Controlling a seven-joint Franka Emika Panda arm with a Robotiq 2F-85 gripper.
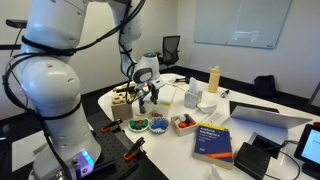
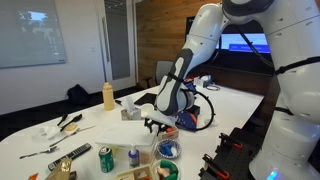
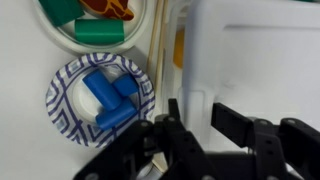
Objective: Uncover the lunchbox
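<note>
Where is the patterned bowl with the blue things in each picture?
Exterior view: the blue bowl is low in the middle, just below the gripper.
Exterior view: bottom middle, again below the gripper.
Wrist view: left of middle.
Shared landmark: the gripper, close beside the bowl in all three.

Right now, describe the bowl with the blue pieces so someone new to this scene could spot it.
Start at the white table and find the robot's pincer over the white lunchbox. Right beside that box sits the blue-and-white patterned bowl. It holds blue blocks, while the neighbouring bowl holds green and brown pieces.
</note>
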